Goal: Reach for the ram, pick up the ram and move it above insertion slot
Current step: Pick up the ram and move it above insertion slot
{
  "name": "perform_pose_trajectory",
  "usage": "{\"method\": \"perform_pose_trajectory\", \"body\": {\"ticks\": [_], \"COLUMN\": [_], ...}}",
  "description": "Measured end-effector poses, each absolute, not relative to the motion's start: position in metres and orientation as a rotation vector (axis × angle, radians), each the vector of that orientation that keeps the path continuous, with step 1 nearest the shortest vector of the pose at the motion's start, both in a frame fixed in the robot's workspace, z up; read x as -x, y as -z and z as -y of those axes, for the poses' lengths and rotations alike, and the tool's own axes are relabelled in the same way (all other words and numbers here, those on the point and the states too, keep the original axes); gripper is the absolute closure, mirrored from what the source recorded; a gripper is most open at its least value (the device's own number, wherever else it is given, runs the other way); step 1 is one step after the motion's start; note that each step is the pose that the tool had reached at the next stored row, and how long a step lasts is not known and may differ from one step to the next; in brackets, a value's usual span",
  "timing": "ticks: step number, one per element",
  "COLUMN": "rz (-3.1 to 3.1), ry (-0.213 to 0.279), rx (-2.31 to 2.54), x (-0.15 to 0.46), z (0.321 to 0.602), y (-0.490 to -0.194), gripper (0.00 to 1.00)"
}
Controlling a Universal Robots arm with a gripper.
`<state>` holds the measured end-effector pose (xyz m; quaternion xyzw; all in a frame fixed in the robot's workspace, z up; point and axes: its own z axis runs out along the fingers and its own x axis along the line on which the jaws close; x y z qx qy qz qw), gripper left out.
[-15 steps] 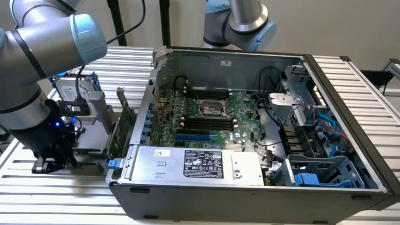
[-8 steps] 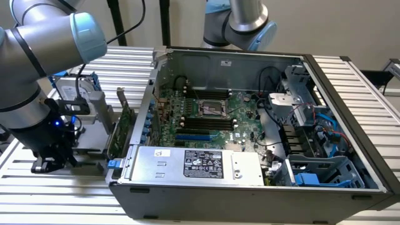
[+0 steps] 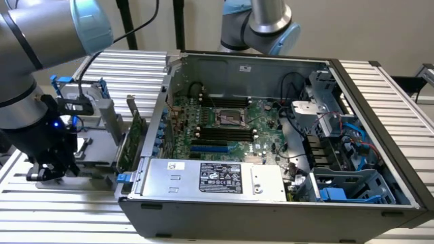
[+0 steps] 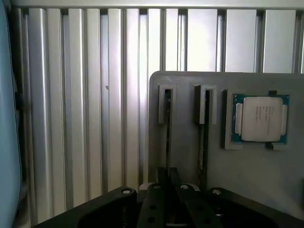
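Note:
In the wrist view, a grey holder plate (image 4: 190, 156) carries two thin sticks standing on edge in narrow slots. The ram (image 4: 167, 121) is the stick in line with my gripper (image 4: 167, 178), whose black body sits just over its near end. A second stick (image 4: 205, 128) stands in the neighbouring slot. In the exterior view, my gripper (image 3: 49, 172) hangs low over the holder (image 3: 91, 152), at the view's left of the open computer case. The black memory slots (image 3: 224, 133) lie on the motherboard inside the case.
A processor chip (image 4: 260, 118) rests in the holder beside the sticks. A taller green expansion card (image 3: 133, 140) with a blue tab stands between the holder and the case wall (image 3: 162, 101). A second arm (image 3: 261, 25) rises behind the case. The table is ribbed aluminium (image 3: 68, 213).

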<state>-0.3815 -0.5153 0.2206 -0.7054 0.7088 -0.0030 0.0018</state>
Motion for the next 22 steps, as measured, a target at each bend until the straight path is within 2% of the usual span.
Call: {"method": "perform_pose_trajectory", "body": {"ticks": [22], "rz": [-2.209], "ry": [0.006], "rx": [2.232], "x": [0.359], "z": [0.515], "y": [-0.32], "gripper": [0.86]}}
